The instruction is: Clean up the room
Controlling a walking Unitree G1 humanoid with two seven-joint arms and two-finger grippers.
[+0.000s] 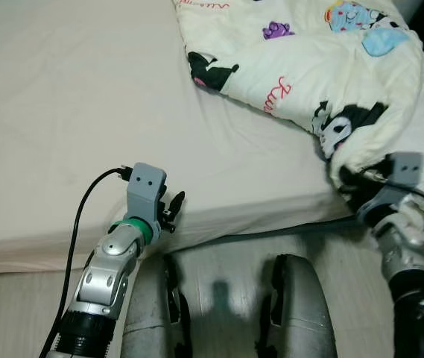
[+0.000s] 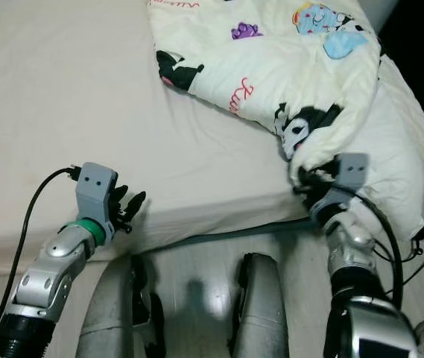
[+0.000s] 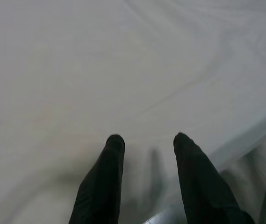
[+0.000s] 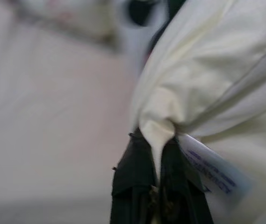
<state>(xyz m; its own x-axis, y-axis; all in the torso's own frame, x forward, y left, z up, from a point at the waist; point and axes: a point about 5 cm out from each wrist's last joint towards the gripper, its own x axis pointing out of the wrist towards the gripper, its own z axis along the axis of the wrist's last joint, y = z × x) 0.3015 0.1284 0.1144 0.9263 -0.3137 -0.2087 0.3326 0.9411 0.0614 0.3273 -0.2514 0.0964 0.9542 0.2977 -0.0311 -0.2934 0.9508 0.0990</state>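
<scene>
Right claw (image 2: pixel 310 188) clenched on a pinched corner of the quilt (image 2: pixel 286 74) — gripped for spreading over the bed (image 1: pixel 70 97) — while the left claw (image 1: pixel 173 209) hovers released at the mattress edge.

Soft even light, blurred wrist views.

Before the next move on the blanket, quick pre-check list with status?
1. Right gripper shut on the blanket: ok, a fold of cloth is pinched between its fingers.
2. Pinch holds cloth, not just the tag: ok, the tag hangs beside the fingers.
3. Left gripper free: ok, open and holding nothing, over the bed sheet near the bed's edge.
4. Blanket on the bed: not ok, it is bunched at the robot's right and hangs over the edge.
5. Cables clear of the right arm: cannot tell.
6. Far corners of the blanket free: cannot tell, out of frame.
</scene>
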